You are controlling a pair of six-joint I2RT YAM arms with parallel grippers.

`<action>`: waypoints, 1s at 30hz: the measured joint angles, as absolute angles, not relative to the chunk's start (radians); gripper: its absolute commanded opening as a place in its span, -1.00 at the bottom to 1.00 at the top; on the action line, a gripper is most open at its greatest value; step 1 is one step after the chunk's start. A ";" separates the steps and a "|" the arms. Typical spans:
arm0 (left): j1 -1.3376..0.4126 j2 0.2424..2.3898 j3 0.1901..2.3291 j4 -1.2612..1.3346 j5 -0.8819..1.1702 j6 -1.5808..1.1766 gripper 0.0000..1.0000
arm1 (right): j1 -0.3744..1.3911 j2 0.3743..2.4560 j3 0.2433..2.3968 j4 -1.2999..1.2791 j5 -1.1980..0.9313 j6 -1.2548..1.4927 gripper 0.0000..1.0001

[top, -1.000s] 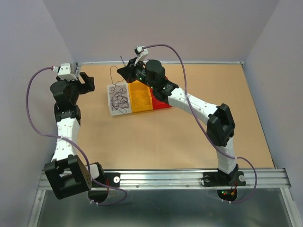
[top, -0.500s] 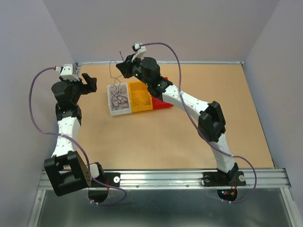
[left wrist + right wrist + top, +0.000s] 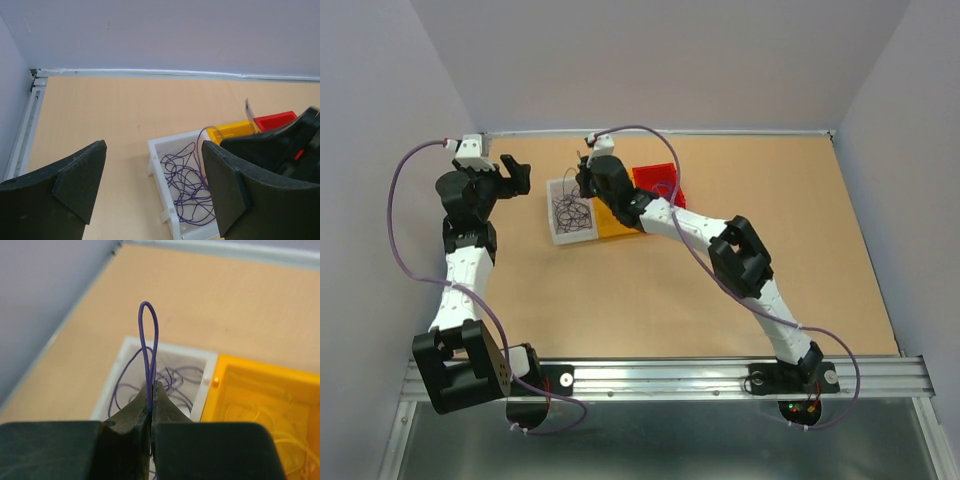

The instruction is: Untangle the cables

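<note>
From above: the cables (image 3: 572,212) sit bunched in the white tray (image 3: 553,186) on the bench (image 3: 706,291), my right arm (image 3: 672,217) reaching over it. Left wrist: left fingers (image 3: 80,172) spread and empty, just short of the tray. Right wrist: right fingers (image 3: 167,415) pinching one purple loop (image 3: 148,335). I'd say I'm lowering a strand; next, letting it go.

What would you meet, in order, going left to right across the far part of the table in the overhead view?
Left gripper → white tray → yellow bin → red bin.
</note>
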State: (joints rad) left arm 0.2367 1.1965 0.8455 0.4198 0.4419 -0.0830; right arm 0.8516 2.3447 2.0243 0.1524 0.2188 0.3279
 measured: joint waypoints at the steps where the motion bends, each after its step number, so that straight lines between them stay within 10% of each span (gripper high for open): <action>1: 0.234 1.197 0.846 0.420 0.439 -0.082 0.77 | 0.865 2.362 2.020 0.136 0.249 0.321 -0.99; 16: 0.209 1.215 0.846 0.411 0.384 -0.065 0.77 | 0.983 2.725 2.408 -0.209 0.431 0.284 -0.99; 30: 0.168 1.222 0.844 0.412 0.341 -0.051 0.82 | 0.938 2.416 1.952 -0.266 0.373 0.263 -0.58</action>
State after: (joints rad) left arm 0.1684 1.2221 0.8440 0.4118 0.3408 -0.0513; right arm 0.9382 2.4157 1.9522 -0.2661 0.3729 0.2634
